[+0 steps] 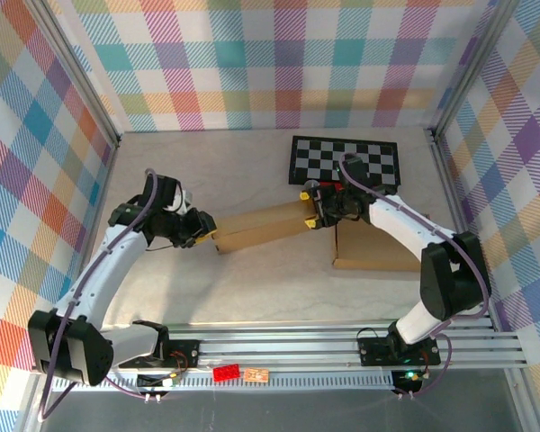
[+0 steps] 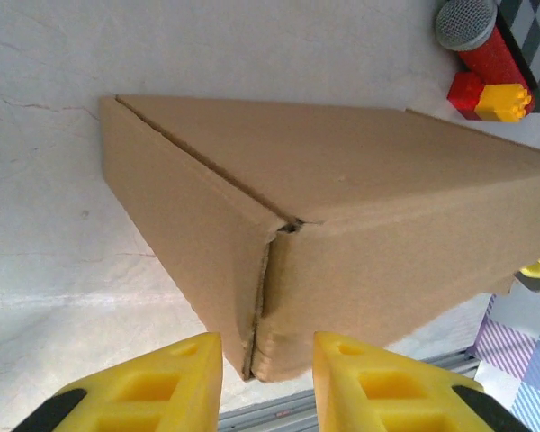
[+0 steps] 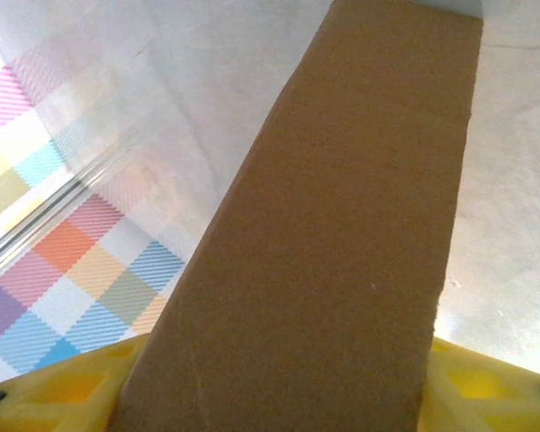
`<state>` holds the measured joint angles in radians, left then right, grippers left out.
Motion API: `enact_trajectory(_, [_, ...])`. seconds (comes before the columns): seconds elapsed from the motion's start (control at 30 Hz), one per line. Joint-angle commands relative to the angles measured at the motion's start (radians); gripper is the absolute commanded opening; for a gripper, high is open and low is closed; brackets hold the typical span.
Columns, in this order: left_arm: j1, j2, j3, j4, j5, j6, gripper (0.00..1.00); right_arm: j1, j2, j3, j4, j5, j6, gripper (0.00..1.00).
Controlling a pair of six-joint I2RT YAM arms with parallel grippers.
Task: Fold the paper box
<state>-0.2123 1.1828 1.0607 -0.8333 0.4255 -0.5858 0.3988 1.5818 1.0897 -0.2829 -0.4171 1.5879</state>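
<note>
The brown paper box (image 1: 261, 227) lies folded shut and slanting across the middle of the table, between my two grippers. My left gripper (image 1: 204, 236) is at its left end. In the left wrist view the box (image 2: 342, 198) points a lower corner between that gripper's yellow fingers (image 2: 171, 373), and the left gripper (image 2: 268, 364) stands open with a gap on each side. My right gripper (image 1: 318, 214) is at the box's right end. In the right wrist view the box (image 3: 342, 234) spans the whole gap of the right gripper (image 3: 279, 382), whose fingers press its two sides.
A second flat piece of cardboard (image 1: 378, 250) lies under my right arm. A black-and-white checkered board (image 1: 345, 160) sits at the back right. Red and yellow bricks (image 2: 486, 85) and a red microphone with a grey head (image 2: 465, 22) stand beyond the box. A red brick (image 1: 225, 372) rests on the front rail.
</note>
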Motion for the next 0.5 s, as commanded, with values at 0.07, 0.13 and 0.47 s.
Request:
enact_trajectory(0.07, [0.014,-0.111,0.121,-0.068,-0.07,-0.007,0.32,0.04,-0.008,-0.148,0.341,0.058,-0.113,0.57])
enact_trajectory(0.13, [0.014,-0.146,0.15,-0.075,-0.108,-0.011,0.33,0.053,-0.003,-0.202,0.494,0.069,-0.151,0.57])
enact_trajectory(0.47, [0.014,-0.212,0.168,-0.046,-0.184,-0.02,0.32,0.095,0.262,-0.331,1.06,0.02,-0.163,0.59])
